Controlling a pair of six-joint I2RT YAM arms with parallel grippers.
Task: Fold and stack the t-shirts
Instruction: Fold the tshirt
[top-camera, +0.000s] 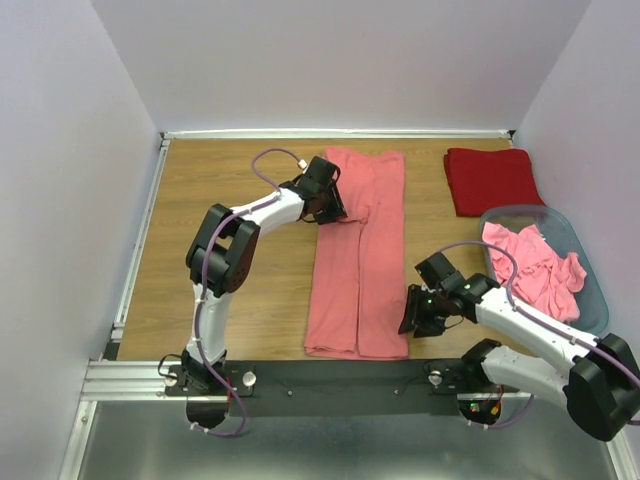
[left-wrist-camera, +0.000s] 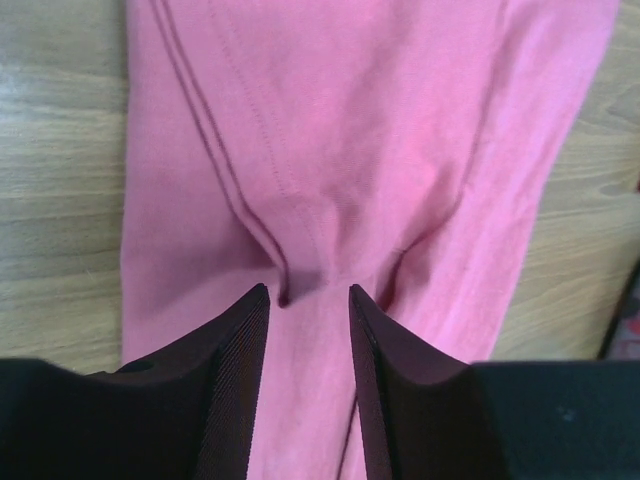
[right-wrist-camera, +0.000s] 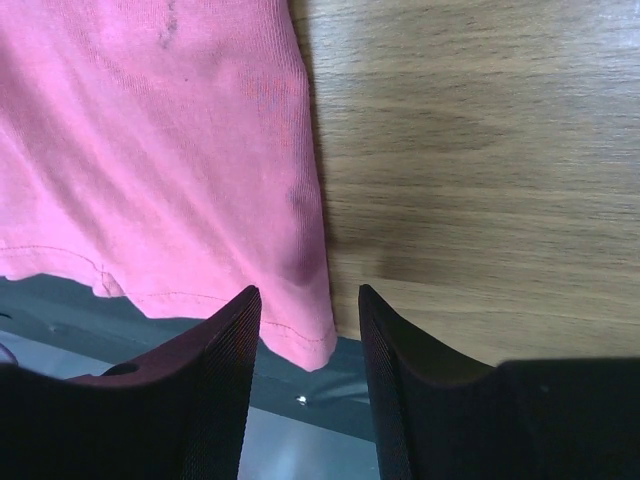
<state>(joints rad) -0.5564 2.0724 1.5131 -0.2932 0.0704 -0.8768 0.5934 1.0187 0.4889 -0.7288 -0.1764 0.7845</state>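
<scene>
Wooden table (top-camera: 190, 180), pink t-shirt (top-camera: 360, 270) between left jaws (corner between right jaws)

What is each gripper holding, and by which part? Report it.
Nothing is clamped: the left gripper straddles a pucker in the pink shirt, jaws apart; the right gripper hangs open over its near hem corner.

1. Top view: bright, even light, probably from overhead; shadows faint and soft.
2. Wrist views: jaws dark and blurred up close; shirt (left-wrist-camera: 400, 130) weave sharp.
3. Soft sheen on the wooden surface (right-wrist-camera: 500, 120).
</scene>
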